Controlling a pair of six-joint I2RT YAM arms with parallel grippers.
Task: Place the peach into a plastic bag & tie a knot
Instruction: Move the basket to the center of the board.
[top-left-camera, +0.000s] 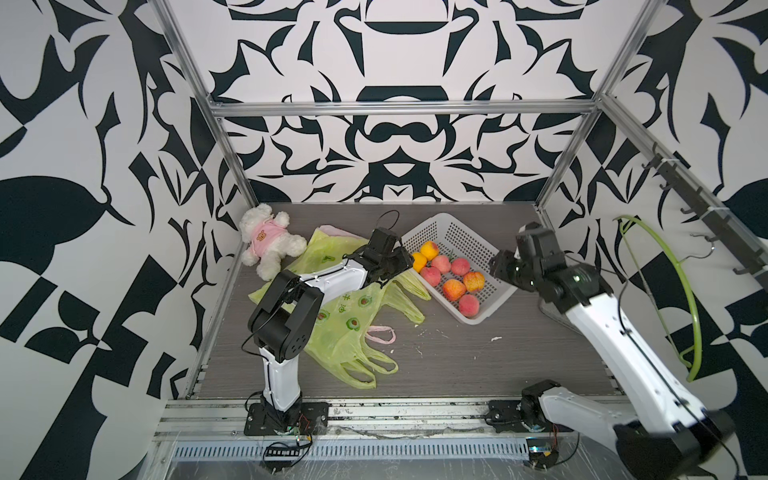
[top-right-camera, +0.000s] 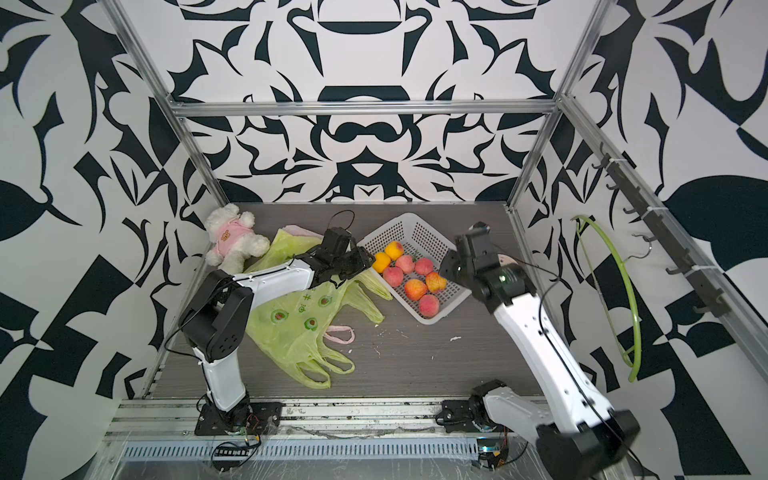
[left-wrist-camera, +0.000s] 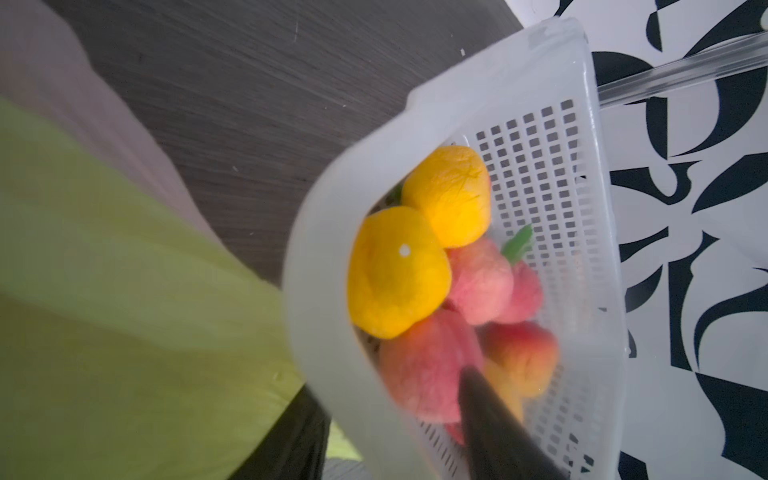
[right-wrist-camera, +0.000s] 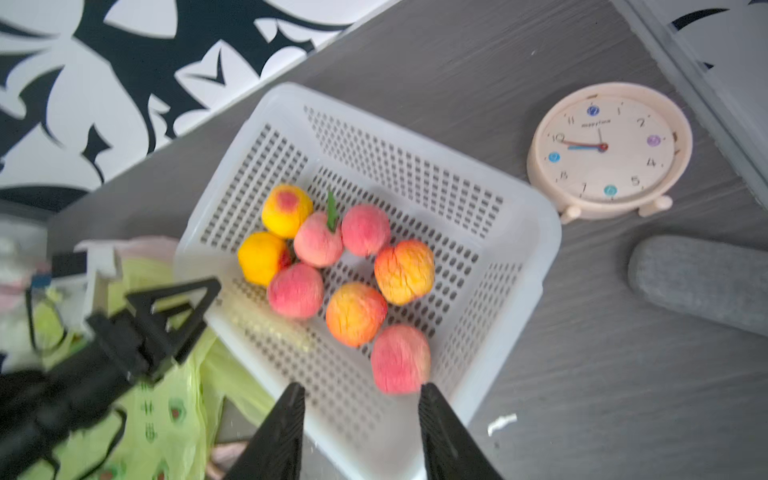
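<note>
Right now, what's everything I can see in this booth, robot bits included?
Peaches: eight, pink to yellow, in the basket.
Basket: one, white, far right of centre.
Plastic bags: several, green, one pink, left of basket.
Teddy: one, white with pink shirt, far-left corner.
Clock: one, cream, beside basket.
Oblong pad: one, grey, beside clock.
Hoop: one, green, by right wall.
Left arm: white and black, jaws open at basket's rim.
Right arm: same colours, jaws open above basket.
</note>
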